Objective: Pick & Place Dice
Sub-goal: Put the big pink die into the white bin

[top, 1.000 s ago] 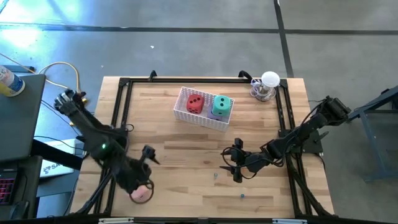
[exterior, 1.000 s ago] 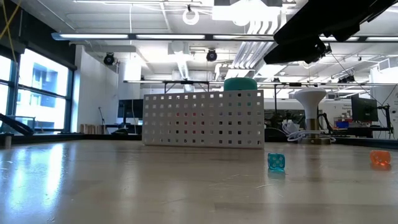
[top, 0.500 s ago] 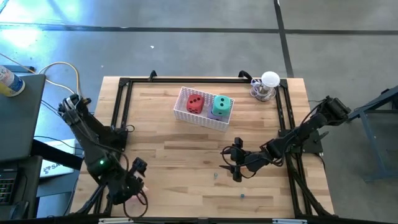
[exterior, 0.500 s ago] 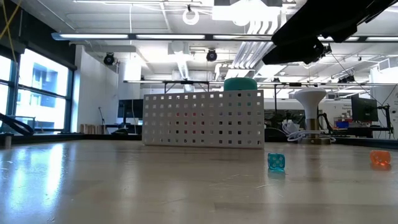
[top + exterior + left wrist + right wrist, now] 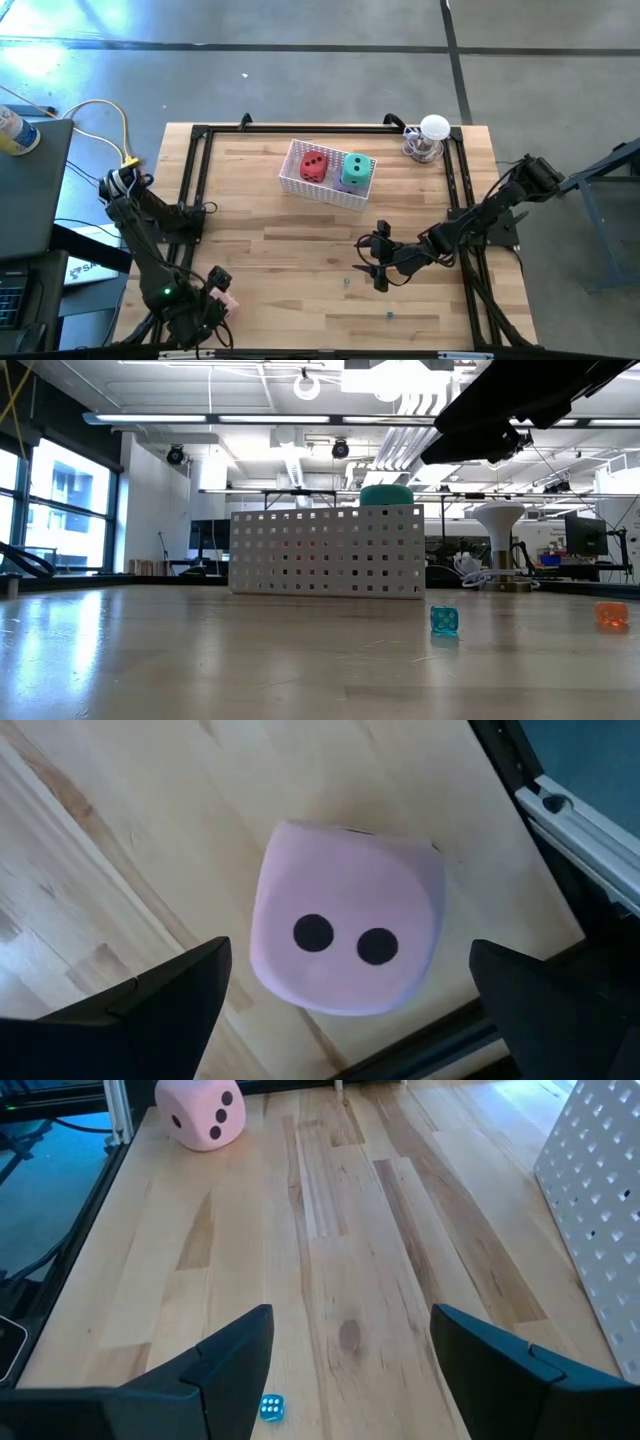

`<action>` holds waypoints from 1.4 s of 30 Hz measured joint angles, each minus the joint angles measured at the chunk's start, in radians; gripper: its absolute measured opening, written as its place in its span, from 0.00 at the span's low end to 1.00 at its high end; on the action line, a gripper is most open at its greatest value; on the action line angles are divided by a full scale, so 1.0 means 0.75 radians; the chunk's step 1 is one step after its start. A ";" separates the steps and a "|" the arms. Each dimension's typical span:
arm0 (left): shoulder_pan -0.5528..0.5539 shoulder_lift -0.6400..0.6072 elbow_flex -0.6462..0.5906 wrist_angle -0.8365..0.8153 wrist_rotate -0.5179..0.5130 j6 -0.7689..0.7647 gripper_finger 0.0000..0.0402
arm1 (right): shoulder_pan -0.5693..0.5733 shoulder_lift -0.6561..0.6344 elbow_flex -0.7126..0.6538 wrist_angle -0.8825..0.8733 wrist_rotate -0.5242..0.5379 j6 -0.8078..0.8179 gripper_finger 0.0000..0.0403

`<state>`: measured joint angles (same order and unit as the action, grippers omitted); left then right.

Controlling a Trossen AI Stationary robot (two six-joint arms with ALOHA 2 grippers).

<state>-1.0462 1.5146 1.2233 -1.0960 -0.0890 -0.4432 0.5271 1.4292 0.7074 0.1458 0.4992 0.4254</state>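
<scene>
We see a table [image 5: 300,250] of pale wood planks, smooth with a light sheen. Near its corner, the pink die [image 5: 345,930] looks soft and matt, like foam or cloth. The white basket [image 5: 325,550] seems hard perforated plastic; the frame rails [image 5: 195,180] are dark metal.

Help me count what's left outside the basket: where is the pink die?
High view: pink die sits at the table's near-left corner, free on the wood, under the open left gripper.
</scene>
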 joint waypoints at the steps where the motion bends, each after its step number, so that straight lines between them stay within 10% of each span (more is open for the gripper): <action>1: 0.000 0.000 0.000 0.000 0.000 -0.006 1.00 | 0.000 0.000 0.000 0.000 0.000 0.000 0.65; 42: 0.032 0.159 0.001 0.012 0.078 -0.058 1.00 | -0.024 0.000 0.000 -0.015 -0.001 0.026 0.65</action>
<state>-1.0225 1.6336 1.2243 -1.0869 -0.0306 -0.4866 0.5095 1.4292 0.7074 0.1349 0.4984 0.4446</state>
